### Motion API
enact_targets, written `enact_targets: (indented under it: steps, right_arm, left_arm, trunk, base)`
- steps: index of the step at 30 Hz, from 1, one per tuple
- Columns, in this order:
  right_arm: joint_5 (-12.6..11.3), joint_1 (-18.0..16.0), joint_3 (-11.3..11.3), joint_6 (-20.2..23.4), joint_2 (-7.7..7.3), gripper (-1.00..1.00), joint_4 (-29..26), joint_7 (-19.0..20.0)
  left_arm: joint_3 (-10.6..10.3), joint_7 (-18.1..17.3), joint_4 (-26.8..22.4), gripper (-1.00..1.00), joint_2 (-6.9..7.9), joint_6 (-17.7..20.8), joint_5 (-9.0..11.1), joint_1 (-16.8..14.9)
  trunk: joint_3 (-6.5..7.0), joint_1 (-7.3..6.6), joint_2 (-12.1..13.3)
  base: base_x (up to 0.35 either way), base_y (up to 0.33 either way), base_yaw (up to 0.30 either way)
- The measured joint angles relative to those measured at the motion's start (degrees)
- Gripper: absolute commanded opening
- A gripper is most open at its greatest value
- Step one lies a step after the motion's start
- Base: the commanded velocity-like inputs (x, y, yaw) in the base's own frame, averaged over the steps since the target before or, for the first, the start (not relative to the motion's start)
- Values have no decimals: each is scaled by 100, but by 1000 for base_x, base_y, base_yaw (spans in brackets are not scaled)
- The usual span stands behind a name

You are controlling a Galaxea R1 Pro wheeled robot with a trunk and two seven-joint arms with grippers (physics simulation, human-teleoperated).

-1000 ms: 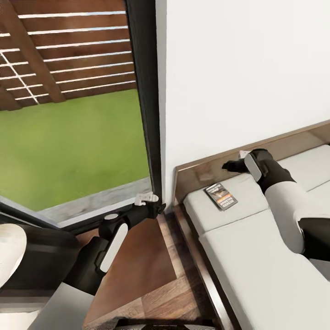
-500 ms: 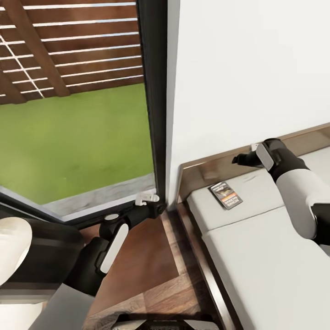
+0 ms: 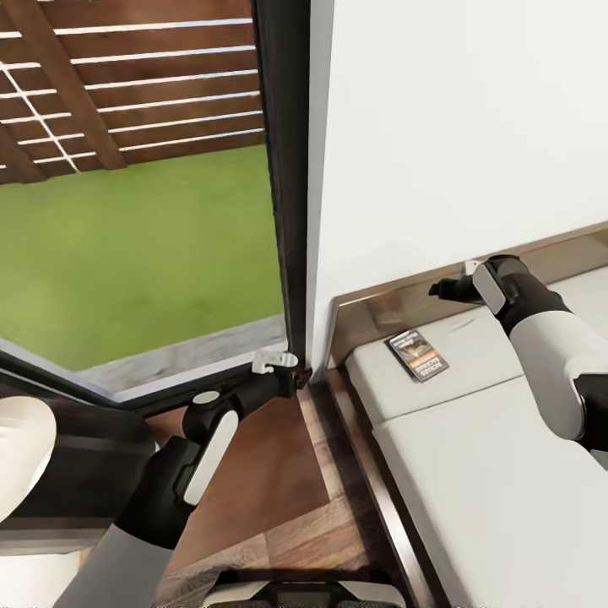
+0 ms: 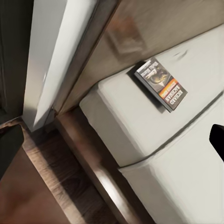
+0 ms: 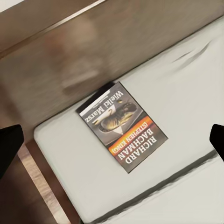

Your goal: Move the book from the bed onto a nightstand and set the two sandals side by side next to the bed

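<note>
The book [image 3: 417, 355] lies flat on the bed [image 3: 473, 473], near its headboard-end corner by the glass. The right hand [image 3: 443, 290] hovers beyond it, empty, fingers spread wide. The left hand [image 3: 274, 363] hangs over the floor [image 3: 262, 490]; its opening cannot be told.

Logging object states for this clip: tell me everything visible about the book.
The book is a thin paperback lying flat, cover up, on the grey mattress near the bed's head corner, close to the wooden headboard. Its cover is dark with a grey picture, an orange-red band and white lettering reading "Richard Bachman". It is closed and sits askew to the mattress edges. Nothing but the mattress touches it; the right gripper hangs beyond it, apart.
</note>
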Motion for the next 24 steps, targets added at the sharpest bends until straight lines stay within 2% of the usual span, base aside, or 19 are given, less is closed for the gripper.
enact_targets:
  steps: [10,24]
  right_arm:
    - [-1,8,10,-318,13,100,-7,-2]
    - [-3,9,11,-369,14,100,-4,7]
  left_arm:
    - [-1,0,-24,100,5,1,-10,-1]
    - [-1,0,-24,100,5,1,-11,0]
  trunk:
    - [-92,0,0]
    - [-213,0,0]
  base:
    - [0,0,-3]
    - [0,0,-73]
